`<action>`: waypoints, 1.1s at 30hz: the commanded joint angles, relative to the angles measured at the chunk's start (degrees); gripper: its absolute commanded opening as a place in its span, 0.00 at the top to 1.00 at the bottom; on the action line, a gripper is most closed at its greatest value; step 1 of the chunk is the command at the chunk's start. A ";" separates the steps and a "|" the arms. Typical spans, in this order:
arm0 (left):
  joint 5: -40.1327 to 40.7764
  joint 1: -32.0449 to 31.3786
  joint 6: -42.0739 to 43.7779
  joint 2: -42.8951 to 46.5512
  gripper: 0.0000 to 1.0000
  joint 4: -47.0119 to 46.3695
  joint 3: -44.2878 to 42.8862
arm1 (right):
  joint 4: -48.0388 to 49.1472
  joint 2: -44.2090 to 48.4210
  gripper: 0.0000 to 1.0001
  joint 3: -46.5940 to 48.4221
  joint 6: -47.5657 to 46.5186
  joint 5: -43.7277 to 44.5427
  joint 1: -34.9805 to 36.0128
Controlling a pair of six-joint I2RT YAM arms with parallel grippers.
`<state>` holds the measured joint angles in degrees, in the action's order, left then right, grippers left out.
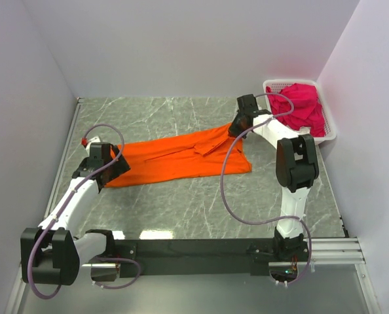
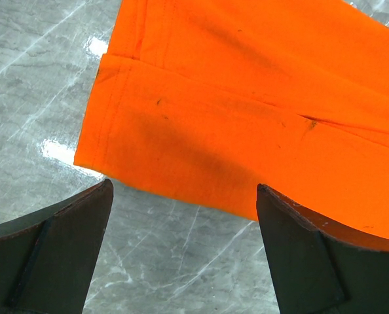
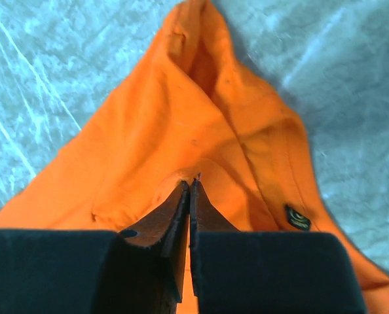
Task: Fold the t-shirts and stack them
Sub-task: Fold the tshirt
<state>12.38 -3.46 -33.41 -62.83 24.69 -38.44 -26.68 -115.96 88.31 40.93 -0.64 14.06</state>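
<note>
The orange t-shirt (image 1: pixel 175 157) lies flat and long across the middle of the table, folded lengthwise. My left gripper (image 1: pixel 118 168) is open at the shirt's left end. In the left wrist view its fingers (image 2: pixel 185 190) straddle bare table just short of the shirt's hem corner (image 2: pixel 247 111). My right gripper (image 1: pixel 236 128) is at the shirt's far right corner. In the right wrist view it (image 3: pixel 189 183) is shut, with a pucker of orange cloth (image 3: pixel 148 131) pinched at its tips. Magenta-pink t-shirts (image 1: pixel 302 108) are piled in the basket.
The white slotted basket (image 1: pixel 330 134) stands at the back right against the right wall. White walls close in the table on the left, back and right. A black rail (image 1: pixel 194 248) runs along the near edge between the arm bases.
</note>
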 commanded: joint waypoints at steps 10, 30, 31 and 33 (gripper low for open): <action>0.71 -0.31 0.71 -0.28 0.04 -0.87 -0.85 | 3.91 1.15 0.63 1.53 -1.28 -0.68 0.17; 0.89 -0.58 0.63 -0.01 0.04 -0.78 -0.94 | 8.04 7.33 0.78 -12.64 -18.95 0.56 14.32; 0.89 -0.58 0.63 -0.01 0.04 -0.78 -0.85 | 8.13 6.37 0.80 -12.29 -19.04 0.56 14.41; 1.06 -0.58 0.63 -0.01 0.04 -0.78 -0.94 | 8.92 5.40 0.84 -11.85 -19.13 0.56 14.41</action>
<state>12.38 -3.75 -33.43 -63.37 24.71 -38.44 -19.53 -108.86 74.94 23.14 -1.13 28.56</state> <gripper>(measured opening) 0.966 0.180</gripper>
